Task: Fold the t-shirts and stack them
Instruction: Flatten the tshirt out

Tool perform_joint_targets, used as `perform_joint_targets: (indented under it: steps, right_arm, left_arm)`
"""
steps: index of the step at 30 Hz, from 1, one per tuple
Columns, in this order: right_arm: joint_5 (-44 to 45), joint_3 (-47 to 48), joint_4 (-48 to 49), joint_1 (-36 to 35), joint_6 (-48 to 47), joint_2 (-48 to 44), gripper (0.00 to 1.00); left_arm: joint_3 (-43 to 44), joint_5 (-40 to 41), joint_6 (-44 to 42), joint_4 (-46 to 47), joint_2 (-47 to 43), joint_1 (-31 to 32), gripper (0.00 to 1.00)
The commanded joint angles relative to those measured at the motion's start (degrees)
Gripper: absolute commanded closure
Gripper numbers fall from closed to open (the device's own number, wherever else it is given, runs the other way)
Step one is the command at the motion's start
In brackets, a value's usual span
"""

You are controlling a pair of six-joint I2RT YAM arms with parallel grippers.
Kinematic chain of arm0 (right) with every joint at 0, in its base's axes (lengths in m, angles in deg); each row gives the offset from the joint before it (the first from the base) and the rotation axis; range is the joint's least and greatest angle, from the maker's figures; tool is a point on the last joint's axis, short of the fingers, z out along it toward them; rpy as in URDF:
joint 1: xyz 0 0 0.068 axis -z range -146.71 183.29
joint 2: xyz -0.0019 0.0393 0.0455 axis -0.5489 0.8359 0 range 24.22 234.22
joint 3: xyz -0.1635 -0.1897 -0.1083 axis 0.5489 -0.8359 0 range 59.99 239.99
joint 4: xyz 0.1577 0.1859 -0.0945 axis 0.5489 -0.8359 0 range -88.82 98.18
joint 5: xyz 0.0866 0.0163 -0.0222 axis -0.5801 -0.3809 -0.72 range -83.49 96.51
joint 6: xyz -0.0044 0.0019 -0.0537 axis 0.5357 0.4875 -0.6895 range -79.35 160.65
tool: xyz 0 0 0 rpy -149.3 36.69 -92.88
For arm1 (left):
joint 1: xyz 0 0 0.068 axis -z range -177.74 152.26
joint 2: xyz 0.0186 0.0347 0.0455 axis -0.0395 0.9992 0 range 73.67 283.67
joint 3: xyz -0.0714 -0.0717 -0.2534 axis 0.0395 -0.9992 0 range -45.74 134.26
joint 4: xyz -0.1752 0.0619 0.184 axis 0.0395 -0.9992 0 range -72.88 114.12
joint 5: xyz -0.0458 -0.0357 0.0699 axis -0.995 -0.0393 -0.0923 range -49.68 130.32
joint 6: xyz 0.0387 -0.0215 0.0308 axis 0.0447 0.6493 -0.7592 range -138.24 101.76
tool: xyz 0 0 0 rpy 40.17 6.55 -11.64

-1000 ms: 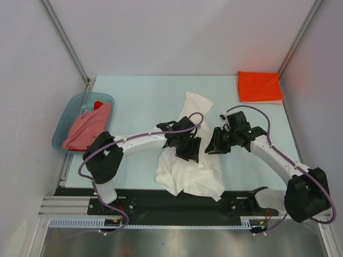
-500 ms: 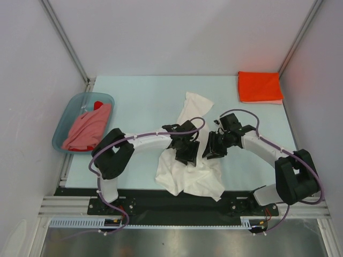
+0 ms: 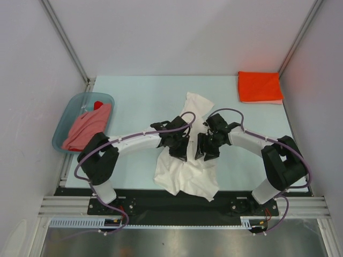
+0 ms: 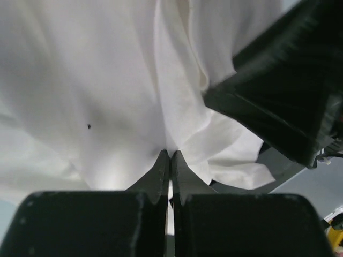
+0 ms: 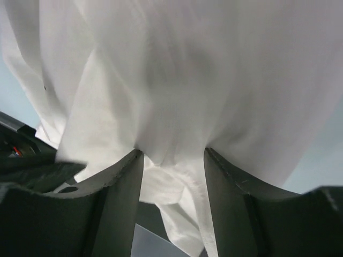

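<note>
Inside the left tool (image 4: 170, 159), white tee (image 4: 107, 80)

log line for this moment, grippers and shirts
left gripper: shut on white t-shirt | right gripper: open, astride a fold of it | orange-red t-shirt: folded, far right | pink t-shirt: in basin

From above, the light is bright and even and everything is sharp, with only faint soft shadows on the table (image 3: 134, 96). Both wrist views are soft-focused. The white shirt (image 4: 96, 80) looks nearly washed out, and the dark left claw (image 4: 170, 158) and right claw (image 5: 172, 160) are blurred.
</note>
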Motion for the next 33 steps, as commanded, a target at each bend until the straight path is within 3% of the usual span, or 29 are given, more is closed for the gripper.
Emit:
perform_joint_targets:
  steps: [1, 8, 14, 15, 18, 21, 29, 32, 33]
  right_arm:
    - [5.27, 4.52, 0.09, -1.41, 0.31, 3.0, 0.46]
    - [7.83, 9.01, 0.7, -4.76, 0.3, 5.57, 0.48]
    - [7.14, 9.01, 1.32, -4.85, 1.28, 6.0, 0.65]
    - [6.6, 8.75, 1.93, -4.85, 1.45, 5.92, 0.77]
    - [7.82, 8.74, 1.42, -4.76, 1.81, 5.57, 1.0]
    - [8.97, 8.83, 0.27, -4.76, 1.46, 4.08, 1.0]
    - [8.27, 7.61, 0.09, -4.58, 1.63, 2.31, 1.0]
    - [8.53, 7.16, 0.44, -4.41, 1.89, 1.87, 1.0]
    - [8.97, 7.16, 0.27, -4.32, 1.98, 1.7, 1.0]
  left_arm:
    - [1.55, 2.53, -2.94, -2.53, -6.59, -0.65, 1.0]
    - [1.55, -0.89, -2.94, -0.69, -6.16, -0.83, 1.0]
    - [1.55, -1.42, -3.29, -0.42, -4.93, -1.0, 0.99]
    - [1.47, -1.42, -3.29, -0.42, -4.84, -1.0, 0.97]
    - [1.03, -2.21, -3.38, 0.1, -4.75, -1.44, 0.88]
    - [0.06, -2.82, -3.29, 1.24, -5.02, -2.06, 0.83]
    - [-1.61, -5.55, -2.42, 3.27, -4.23, -2.76, 0.82]
    - [-2.22, -5.81, -2.33, 3.71, -4.31, -2.67, 1.0]
    - [-2.22, -5.81, -2.42, 3.36, -4.14, -2.67, 1.0]
